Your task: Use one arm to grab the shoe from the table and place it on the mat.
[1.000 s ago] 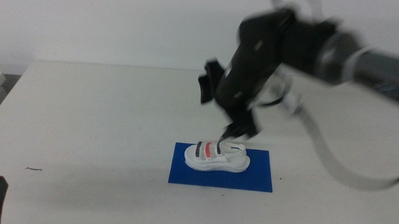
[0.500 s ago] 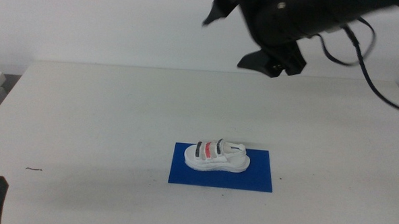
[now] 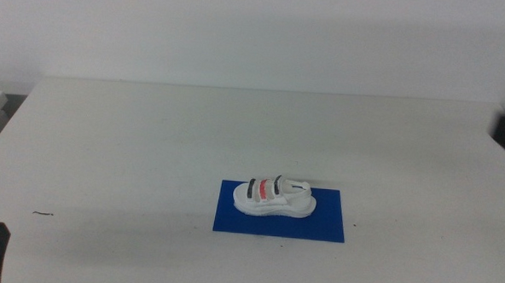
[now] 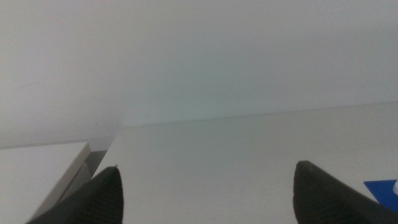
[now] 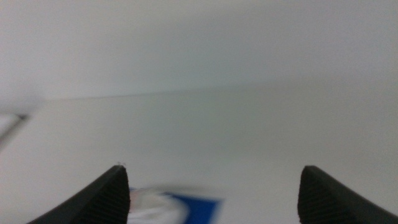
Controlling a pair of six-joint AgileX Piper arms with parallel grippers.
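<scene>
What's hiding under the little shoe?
The white shoe sits on the blue mat, which lies flat on the white table. The mat shows all around the shoe; the patch right beneath its sole is covered. Both grippers are away from it, open.

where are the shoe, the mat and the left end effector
shoe (image 3: 275, 198), middle view, on its striped straps
mat (image 3: 330, 224), middle view, bare blue part right of the shoe
left end effector (image 4: 205, 183), left wrist view, midway between its two open tips
</scene>
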